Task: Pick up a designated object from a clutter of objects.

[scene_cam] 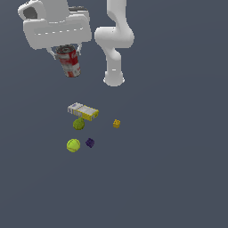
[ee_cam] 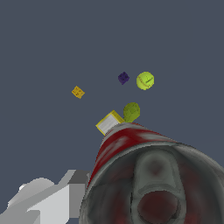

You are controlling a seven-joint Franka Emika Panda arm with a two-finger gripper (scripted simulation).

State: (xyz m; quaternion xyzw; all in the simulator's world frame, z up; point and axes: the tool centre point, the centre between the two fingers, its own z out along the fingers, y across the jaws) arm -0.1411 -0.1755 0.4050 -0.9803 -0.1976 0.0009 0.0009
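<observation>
Exterior view: my gripper (scene_cam: 67,50) is raised high above the surface (scene_cam: 178,169), fingers pinching the can (scene_cam: 69,62) at its top. The can hangs tilted, well clear of everything below. The box (scene_cam: 83,111) lies flat beneath, with a pear (scene_cam: 79,124) touching its near side. The ball (scene_cam: 73,145) sits nearer the camera, the purple cube (scene_cam: 90,142) just beside it. The yellow cube (scene_cam: 116,123) lies apart, toward the exterior view's right. My arm's base (scene_cam: 114,79) stands behind the group. No surface edge is in frame; open floor on all sides.

Wrist view: the can (ee_cam: 148,175) fills the foreground, dark top and pull-tab facing the camera, hiding part of the box (ee_cam: 108,122). One finger (ee_cam: 65,197) shows beside it. The pear, the ball and both cubes (ee_cam: 123,78) (ee_cam: 78,92) lie beyond, unobstructed.
</observation>
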